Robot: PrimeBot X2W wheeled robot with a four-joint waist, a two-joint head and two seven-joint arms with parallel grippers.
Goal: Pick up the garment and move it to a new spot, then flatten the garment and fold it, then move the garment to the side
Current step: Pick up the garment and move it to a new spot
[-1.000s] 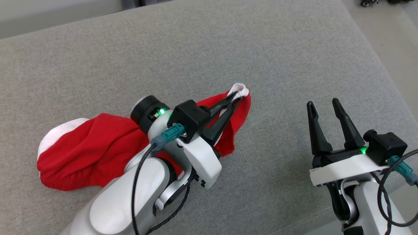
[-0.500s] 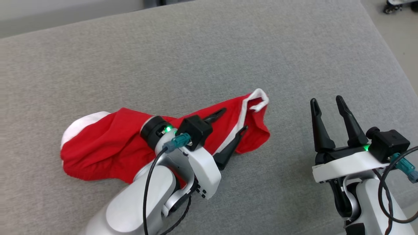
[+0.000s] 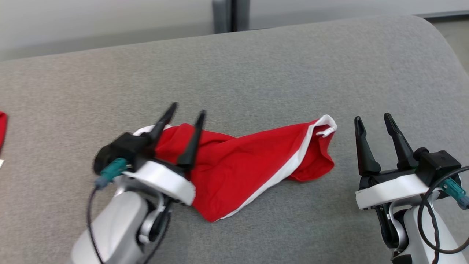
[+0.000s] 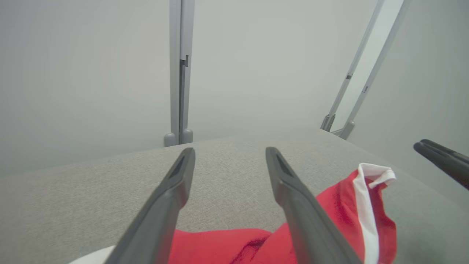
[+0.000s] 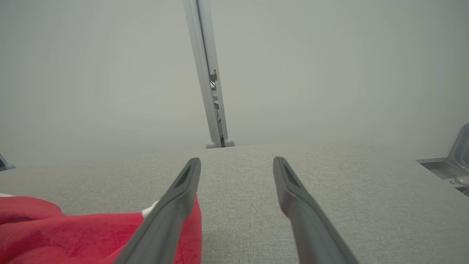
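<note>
The garment (image 3: 253,165) is red with white trim and lies crumpled on the grey cushioned surface (image 3: 234,73), stretched from lower left to upper right. My left gripper (image 3: 187,108) hovers open above the garment's left end, holding nothing. In the left wrist view my left gripper (image 4: 229,152) is spread, with the garment (image 4: 340,212) below and to the right. My right gripper (image 3: 373,119) stands open just right of the garment's white-trimmed end. In the right wrist view, my right gripper (image 5: 237,161) is empty and the garment (image 5: 73,234) lies at lower left.
A pale wall with a grey vertical post (image 3: 227,14) runs behind the surface's far edge. A scrap of red (image 3: 2,126) shows at the head view's left edge. The surface's rounded right corner (image 3: 436,33) is well beyond my right arm.
My left gripper opened and let go of the garment's white-trimmed end, then drew back to the left. The garment now lies on the surface. The head camera has shifted.
</note>
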